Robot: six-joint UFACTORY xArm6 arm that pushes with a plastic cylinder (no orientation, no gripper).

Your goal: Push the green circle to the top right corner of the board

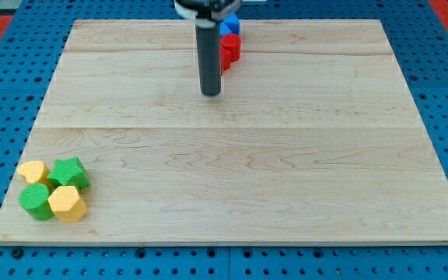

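My tip (211, 93) rests on the bench (286, 179) in its upper middle part, a little to the view's left of centre and below the top edge. There is no claw on this arm, only the straight dark rod, so nothing is held. Just beside the rod on the view's right sits a red block (231, 48), partly hidden by the rod; a blue block (230, 26) lies directly above it, touching it, near the top edge. Shapes of both cannot be made out. The green circle (36, 201) lies near the bottom left corner, well apart from my tip. It sits in a tight cluster of four: a yellow block (33, 171) above it, a green star-like block (69, 172) to the upper right, and a yellow hexagon (67, 204) touching its right side.
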